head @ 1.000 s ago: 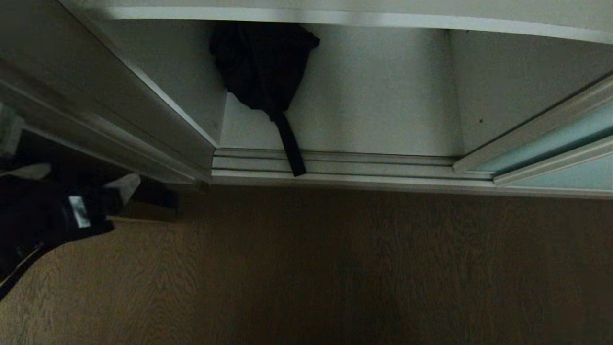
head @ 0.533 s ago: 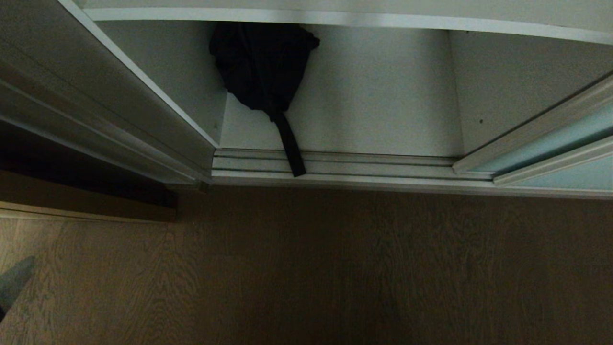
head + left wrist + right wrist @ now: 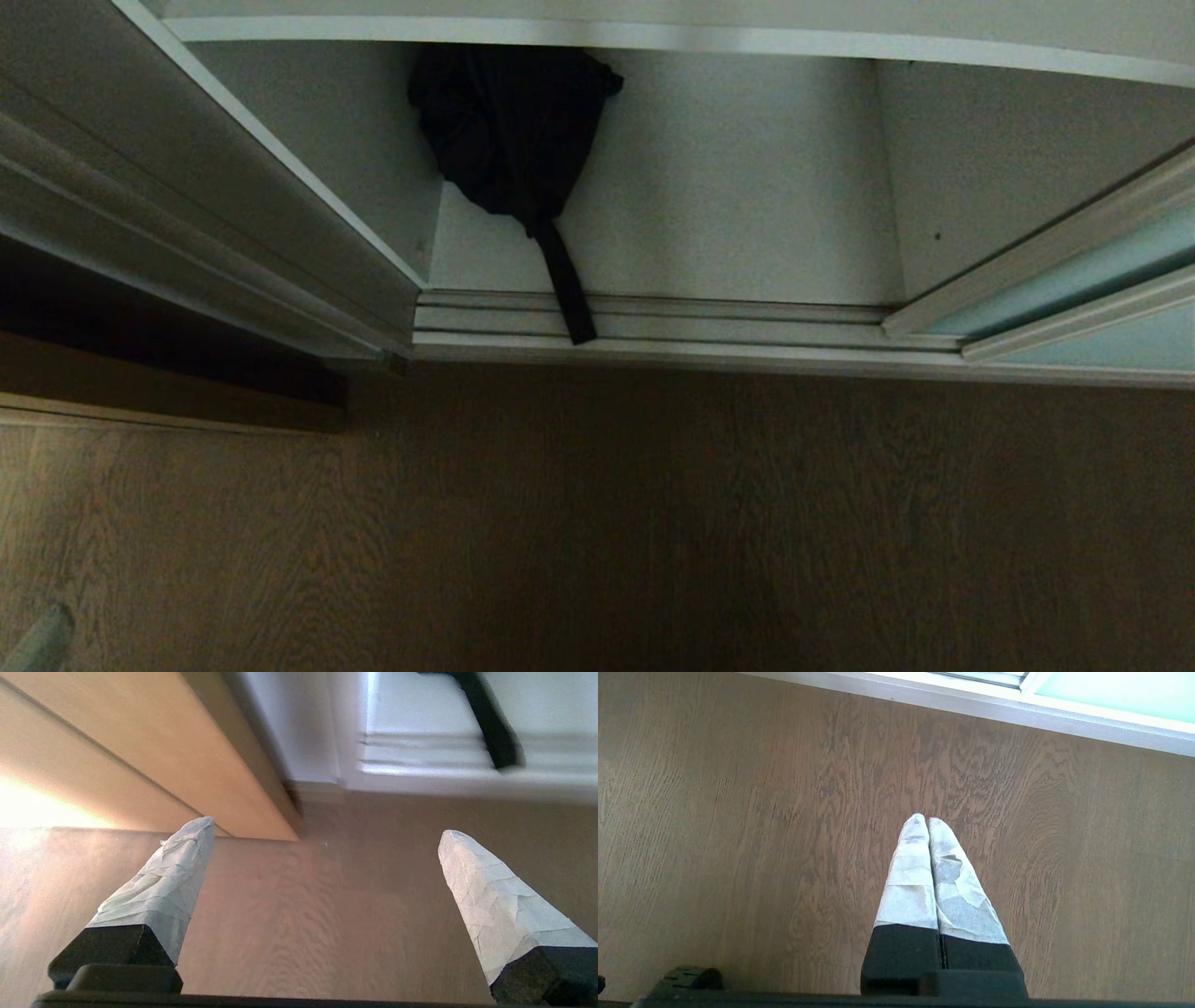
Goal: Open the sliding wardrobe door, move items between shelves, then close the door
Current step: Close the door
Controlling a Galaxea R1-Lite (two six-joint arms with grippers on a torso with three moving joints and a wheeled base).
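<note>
Black pouch bag (image 3: 509, 131) lies on the white shelf (image 3: 738, 233).

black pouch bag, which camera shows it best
The head view: the black pouch bag lies whole on the white shelf, its strap hanging over the floor track. The left wrist view catches only the strap end; the right wrist view shows none.

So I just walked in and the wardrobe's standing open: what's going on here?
Nothing is being handled right now. The sliding wardrobe door is pushed to the right, leaving the bottom shelf exposed. A black pouch bag sits at the back left of it, its strap trailing forward across the floor track. The left gripper hangs over the wooden floor with its jaws wide and empty; the right gripper is parked over the floor, jaws shut.
</note>
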